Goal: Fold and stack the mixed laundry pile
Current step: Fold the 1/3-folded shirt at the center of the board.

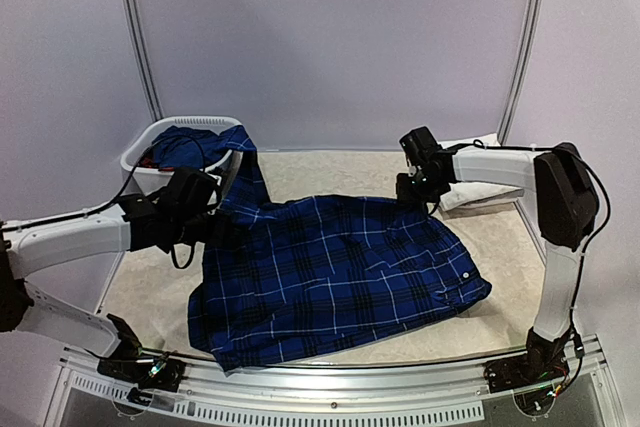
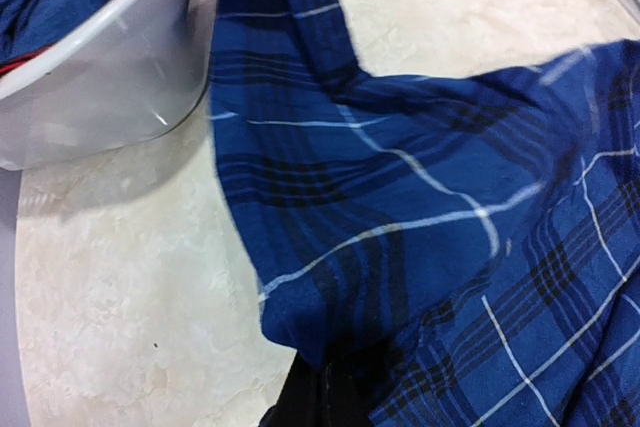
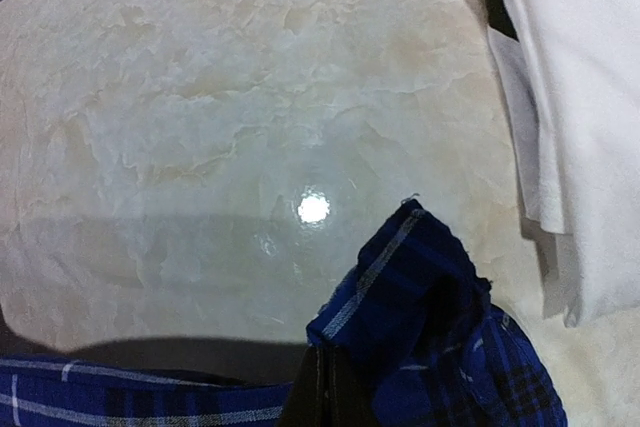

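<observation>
Navy plaid shirt (image 1: pixel 340 267) lies spread mid-table, one strip running to 10 o'clock & hooked over the basket (image 1: pixel 140 155) rim. Left gripper (image 1: pixel 205 215) is clamped on its 9 o'clock edge. Right gripper (image 1: pixel 415 192) pinches only a corner tip at 2 o'clock, beside the white trousers (image 1: pixel 480 197). Worry: a pull twd 3 o'clock cld drag or tip the basket w/ the blue piece (image 1: pixel 190 145) inside. That thin pinch cld also slip.
</observation>
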